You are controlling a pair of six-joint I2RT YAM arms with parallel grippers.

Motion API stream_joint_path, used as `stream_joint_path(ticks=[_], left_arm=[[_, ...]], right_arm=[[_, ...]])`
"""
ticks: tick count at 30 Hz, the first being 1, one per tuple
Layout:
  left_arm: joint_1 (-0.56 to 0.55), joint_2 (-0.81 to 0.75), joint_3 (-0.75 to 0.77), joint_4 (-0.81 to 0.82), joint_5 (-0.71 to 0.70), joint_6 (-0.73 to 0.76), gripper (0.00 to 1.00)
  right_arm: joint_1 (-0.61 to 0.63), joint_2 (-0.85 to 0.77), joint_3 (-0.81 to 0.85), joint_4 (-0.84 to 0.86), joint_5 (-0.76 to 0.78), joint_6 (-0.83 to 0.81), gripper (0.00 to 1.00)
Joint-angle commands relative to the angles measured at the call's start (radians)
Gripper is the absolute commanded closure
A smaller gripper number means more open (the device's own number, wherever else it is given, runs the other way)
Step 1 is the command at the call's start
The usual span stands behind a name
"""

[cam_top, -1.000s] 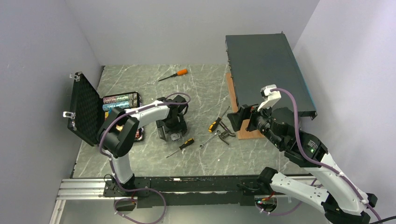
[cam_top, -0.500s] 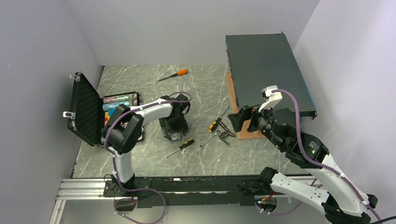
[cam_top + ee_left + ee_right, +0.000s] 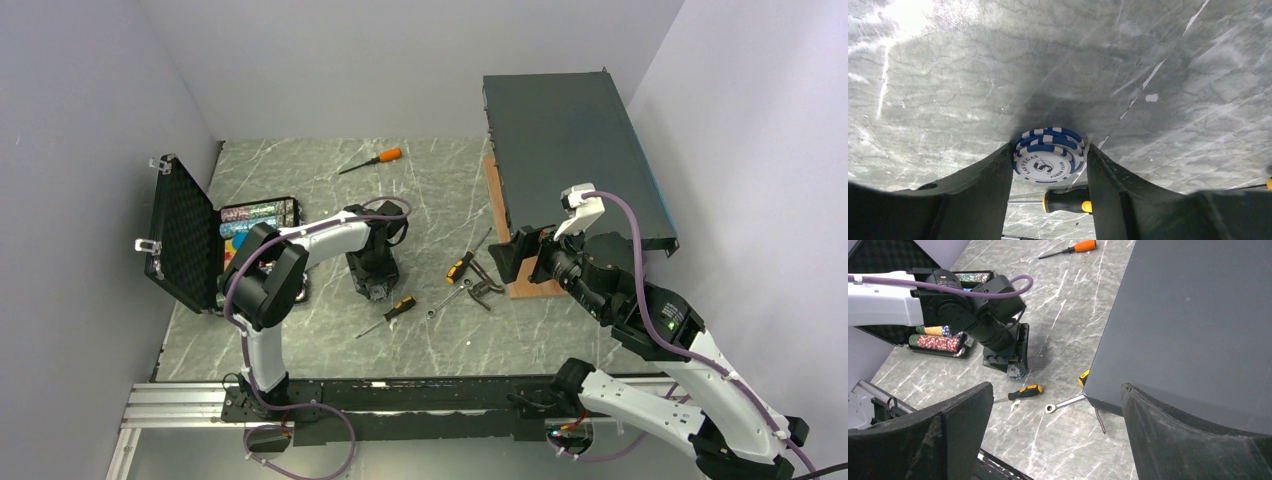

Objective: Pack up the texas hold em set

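Observation:
A small stack of blue-and-white poker chips (image 3: 1048, 155) lies on the marble table, seen in the left wrist view as chips (image 3: 1017, 371). My left gripper (image 3: 1050, 149) points down around the stack. Its left finger touches the chips and its right finger stands a sliver off them. From above, that gripper (image 3: 376, 290) is at mid table. The black case (image 3: 185, 232) stands open at the left with rows of chips (image 3: 255, 215) inside. My right gripper (image 3: 1055, 385) hangs wide open above the table, holding nothing.
A yellow-and-black screwdriver (image 3: 395, 310) lies just in front of the left gripper. Another screwdriver and a ratchet wrench (image 3: 445, 300) lie near the big dark rack box (image 3: 570, 150) on the right. An orange screwdriver (image 3: 372, 159) lies at the back.
The left gripper's jaws have narrowed around the blue-and-white chips and the wrist has shifted slightly. The right arm held still.

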Motion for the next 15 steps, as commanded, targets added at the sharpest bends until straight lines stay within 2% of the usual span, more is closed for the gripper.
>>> stream_joint_path(ticks=[1, 5, 10, 11, 13, 15], left_arm=[[-0.008, 0.008, -0.025, 0.025, -0.010, -0.030, 0.43], [-0.008, 0.009, -0.033, 0.040, -0.011, -0.027, 0.53], [-0.009, 0.008, -0.043, 0.060, -0.010, -0.013, 0.71], [-0.010, 0.005, -0.047, 0.066, -0.010, -0.007, 0.82], [-0.009, -0.001, -0.053, 0.076, -0.008, -0.002, 0.93], [-0.010, -0.008, -0.058, 0.086, -0.010, 0.006, 0.95]], right_arm=[[-0.002, 0.001, -0.002, 0.028, -0.001, 0.007, 0.00], [-0.002, -0.005, -0.005, 0.027, 0.002, 0.008, 0.00], [-0.001, -0.008, -0.009, 0.027, 0.002, 0.009, 0.00], [-0.002, -0.007, -0.007, 0.026, 0.002, 0.008, 0.00], [-0.002, -0.006, -0.007, 0.027, 0.002, 0.007, 0.00], [-0.002, -0.007, -0.008, 0.027, 0.002, 0.009, 0.00]])
